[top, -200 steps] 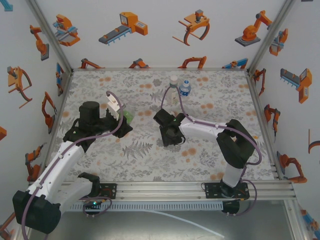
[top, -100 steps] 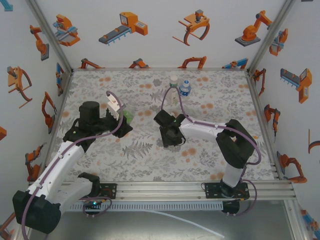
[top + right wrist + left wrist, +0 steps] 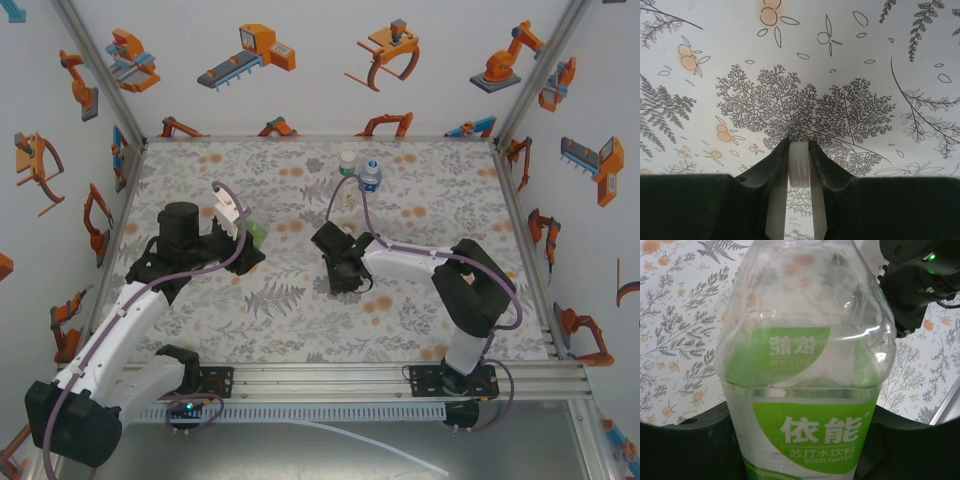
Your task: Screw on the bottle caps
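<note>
Top view: left gripper (image 3: 248,238) is clamped on the green-and-white label bottle (image 3: 258,232), mid-left over the floral table (image 3: 200,160). It is probably held there as the steady side, so a cap can be brought to its mouth. Right gripper (image 3: 340,272) points down at the table near centre; its jaws are unreadable from here. Green-tinted bottle (image 3: 347,165) and blue-label bottle (image 3: 371,176) stand upright side by side at the far edge, well apart from both grippers. They are too small to tell whether they are capped.

Left wrist: the labelled bottle sits between the dark fingers, gripped around the label band, shoulder end pointing away from the wrist. Its mouth is cut off at the top edge. Right arm (image 3: 915,280) is at upper right, so the neck looks aimed its way.

Right wrist: fingers (image 3: 771,175) are closing around a white ribbed cap (image 3: 799,165), on edge with its rim facing the camera. Can't tell whether it touches the table. Once gripped across its flat faces, it likely needs turning before threading.
</note>
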Robot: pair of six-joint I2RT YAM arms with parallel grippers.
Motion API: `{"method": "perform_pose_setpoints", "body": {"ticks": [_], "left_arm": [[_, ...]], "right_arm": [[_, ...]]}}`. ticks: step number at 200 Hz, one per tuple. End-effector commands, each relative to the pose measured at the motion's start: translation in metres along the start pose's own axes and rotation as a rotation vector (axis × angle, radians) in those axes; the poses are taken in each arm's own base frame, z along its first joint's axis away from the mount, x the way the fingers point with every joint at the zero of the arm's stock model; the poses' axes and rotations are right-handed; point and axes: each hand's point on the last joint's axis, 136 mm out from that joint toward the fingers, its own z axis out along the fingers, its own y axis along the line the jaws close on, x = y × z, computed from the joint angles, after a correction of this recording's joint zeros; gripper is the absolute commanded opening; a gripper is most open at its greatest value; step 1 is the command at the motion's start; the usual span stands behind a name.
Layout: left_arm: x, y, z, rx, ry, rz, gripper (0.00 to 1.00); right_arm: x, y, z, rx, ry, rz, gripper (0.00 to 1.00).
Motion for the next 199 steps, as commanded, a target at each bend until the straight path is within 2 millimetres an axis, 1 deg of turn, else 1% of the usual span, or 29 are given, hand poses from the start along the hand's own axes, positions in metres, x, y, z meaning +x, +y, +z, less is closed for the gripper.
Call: {"method": "perform_pose_setpoints", "body": {"ticks": [1,12,35,46,57,71,89,99,113,134,144,153,171,199], "left_arm": [[-0.011,0.001,-0.004,-0.004,-0.018,0.024,0.04],[-0.011,0.001,-0.004,-0.004,-0.018,0.025,0.04],[-0.011,0.001,-0.004,-0.004,-0.018,0.024,0.04],[-0.011,0.001,-0.004,-0.003,-0.019,0.025,0.04],[-0.011,0.001,-0.003,-0.002,-0.017,0.024,0.04],[-0.01,0.0,-0.003,-0.002,-0.017,0.024,0.04],[-0.011,0.001,-0.003,-0.001,-0.018,0.024,0.04],[-0.01,0.001,-0.003,-0.003,-0.016,0.023,0.04],[-0.01,0.001,-0.003,-0.003,-0.015,0.022,0.04],[-0.011,0.001,-0.002,-0.001,-0.015,0.023,0.04],[-0.01,0.001,-0.002,-0.002,-0.014,0.023,0.04],[-0.01,0.002,-0.003,-0.003,-0.014,0.024,0.04],[-0.01,0.001,-0.002,-0.002,-0.012,0.025,0.04],[-0.009,0.001,-0.002,0.0,-0.01,0.024,0.04]], "right_arm": [[0.0,0.0,0.002,-0.096,-0.009,0.084,0.24],[-0.003,0.002,0.001,-0.159,-0.028,0.116,0.24],[-0.007,-0.003,0.001,-0.296,-0.053,0.233,0.25],[-0.006,-0.01,0.002,-0.352,-0.065,0.301,0.27],[-0.004,-0.022,0.0,-0.372,-0.08,0.359,0.33],[0.003,-0.044,-0.002,-0.332,-0.094,0.41,0.41],[0.013,-0.072,-0.009,-0.189,-0.104,0.412,0.46],[0.014,-0.083,-0.016,-0.118,-0.109,0.391,0.47],[0.011,-0.089,-0.025,-0.067,-0.122,0.364,0.47],[-0.002,-0.082,-0.041,-0.005,-0.18,0.275,0.48],[-0.008,-0.074,-0.047,0.028,-0.208,0.213,0.48],[-0.013,-0.063,-0.049,0.027,-0.221,0.154,0.49],[-0.018,-0.046,-0.046,0.039,-0.22,0.078,0.5],[-0.022,-0.027,-0.037,0.056,-0.194,0.016,0.5]]}}
